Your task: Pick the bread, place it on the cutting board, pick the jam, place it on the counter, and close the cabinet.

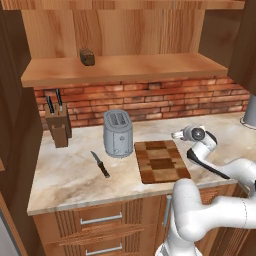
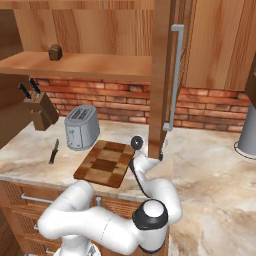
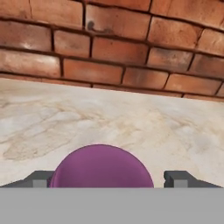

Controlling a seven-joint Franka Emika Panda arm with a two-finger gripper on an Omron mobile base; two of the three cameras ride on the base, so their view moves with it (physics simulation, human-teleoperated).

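Note:
The purple jam [image 3: 101,168] sits low on the beige counter [image 3: 109,118], between my fingertips [image 3: 179,179], which stand a little wider than the jar. My gripper [image 3: 109,179] is open and faces the brick wall. From the left base view, the hand [image 1: 192,133] hovers just right of the patchwork cutting board [image 1: 161,161]. The dark brown bread [image 1: 87,56] rests on the shelf of the open cabinet [image 1: 120,67]. In the right base view the cabinet door [image 2: 162,75] stands open, edge-on, right by the hand [image 2: 137,144].
A grey toaster [image 1: 118,133] stands left of the board. A black knife [image 1: 100,164] lies on the counter, with a wooden knife block [image 1: 57,125] at the far left. A grey cylinder [image 2: 247,132] stands at the right. The open door's handle [image 2: 175,75] hangs above the hand.

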